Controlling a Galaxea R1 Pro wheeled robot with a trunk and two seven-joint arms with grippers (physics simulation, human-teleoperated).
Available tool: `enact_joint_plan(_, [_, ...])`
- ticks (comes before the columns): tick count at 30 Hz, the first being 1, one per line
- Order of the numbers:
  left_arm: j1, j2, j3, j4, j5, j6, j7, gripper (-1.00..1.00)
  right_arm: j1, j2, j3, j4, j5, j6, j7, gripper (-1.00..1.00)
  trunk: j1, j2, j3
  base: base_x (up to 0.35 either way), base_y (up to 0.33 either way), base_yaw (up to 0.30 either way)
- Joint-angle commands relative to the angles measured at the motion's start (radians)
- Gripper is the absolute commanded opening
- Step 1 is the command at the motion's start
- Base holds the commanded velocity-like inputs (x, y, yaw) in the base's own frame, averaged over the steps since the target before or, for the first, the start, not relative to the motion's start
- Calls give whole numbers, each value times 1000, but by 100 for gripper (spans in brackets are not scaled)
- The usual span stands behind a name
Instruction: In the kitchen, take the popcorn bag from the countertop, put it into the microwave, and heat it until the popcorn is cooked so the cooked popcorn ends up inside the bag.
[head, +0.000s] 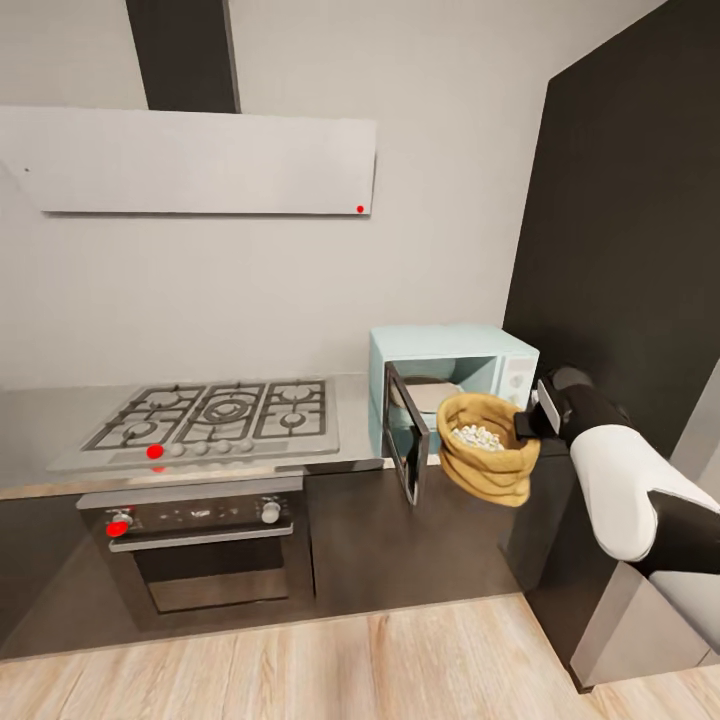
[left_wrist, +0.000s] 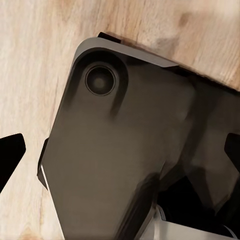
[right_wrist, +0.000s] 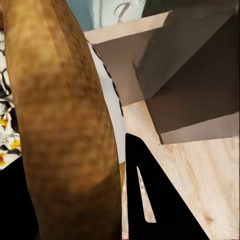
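Well, the bag (head: 487, 452) hangs in the air just in front of the microwave (head: 452, 385), whose door (head: 405, 432) stands open. The right gripper (head: 524, 424) is clamped on the bag's rolled rim (right_wrist: 60, 120), on the side away from the door. Pale popcorn (head: 477, 437) shows inside. It looks light and soft, a sack that would sag and tip; that thick rim seems the firmest hold. The left fingers (left_wrist: 10, 157) sit well apart over the floor (left_wrist: 30, 60), holding nothing.

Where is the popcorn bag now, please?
In the head view, the popcorn bag hangs at the right, held by the right end effector before the open microwave.
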Motion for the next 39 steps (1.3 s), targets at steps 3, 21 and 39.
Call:
enact_joint_plan(3, [0,-1,3,-2,1,-1,2,100,-1,1,17,-1,4,3,7,-100,0,-1,-1,0,0,0])
enact_joint_plan(21, [0,-2,3,0,0,-1,2,100,-65,1,20,-58,-8,3,11,-100,0,-1,-1,0,0,0])
enact_joint_plan(39, [0,-2,3,0,0,-1,2,100,-147,2,18,136,-6,3,10,-100,0,-1,-1,0,0,0])
